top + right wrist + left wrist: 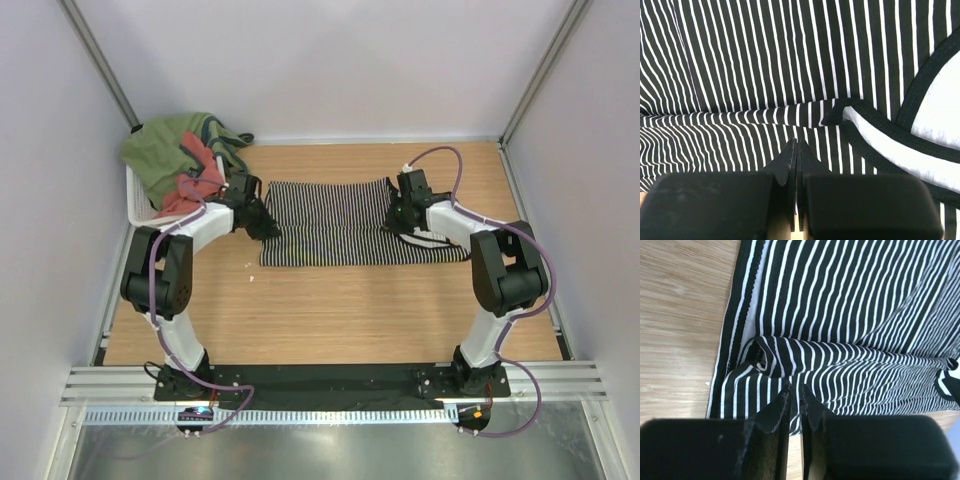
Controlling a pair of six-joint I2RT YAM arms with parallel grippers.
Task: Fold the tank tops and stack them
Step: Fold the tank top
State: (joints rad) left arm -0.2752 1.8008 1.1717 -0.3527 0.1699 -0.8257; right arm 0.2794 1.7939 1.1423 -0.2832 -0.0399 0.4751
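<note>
In the far left corner of the table, a white basket (131, 197) holds a heap of green cloth (165, 150). The salmon-red tank top (192, 188) is bunched against it, right beside the left arm's wrist. The left gripper (795, 389) has its fingers drawn together to a thin slit, holding nothing, just over the cloth beside a raised fold at the left end of the striped tank top (340, 225). That top lies spread as a wide band along the far middle of the table. At its right end, near the white-lined, dark-trimmed opening, the right gripper (796, 144) has its fingers pressed tight on the cloth. The wooden table (330, 310) is pale, plain white walls (330, 60) close it in, and a black base plate (330, 378) runs along the near edge.
</note>
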